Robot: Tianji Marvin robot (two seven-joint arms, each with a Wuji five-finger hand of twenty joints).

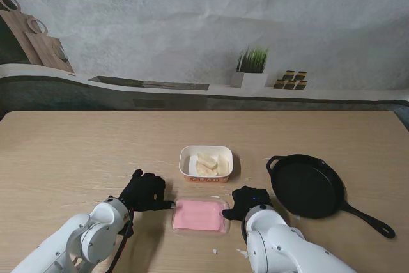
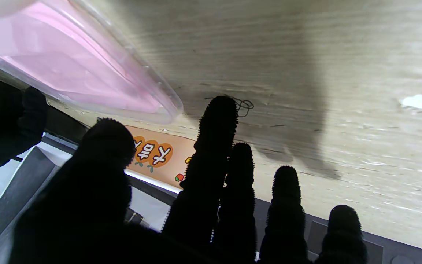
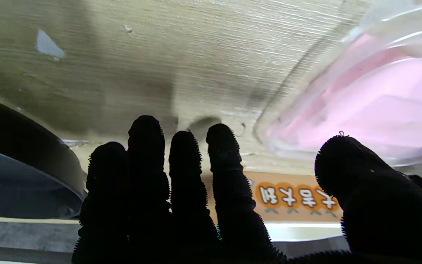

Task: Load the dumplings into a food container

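A white food container with an orange printed band holds pale dumplings at mid-table. Nearer to me lies its clear lid over something pink, also seen close up as the lid and the lid. My left hand rests just left of the lid, black-gloved, fingers spread and holding nothing. My right hand sits at the lid's right edge, fingers extended, thumb beside the lid's rim; whether it touches is unclear.
A black cast-iron skillet lies right of the container, its handle pointing toward the near right; its rim is close to my right hand. White crumbs dot the wood table. A potted plant stands beyond the table.
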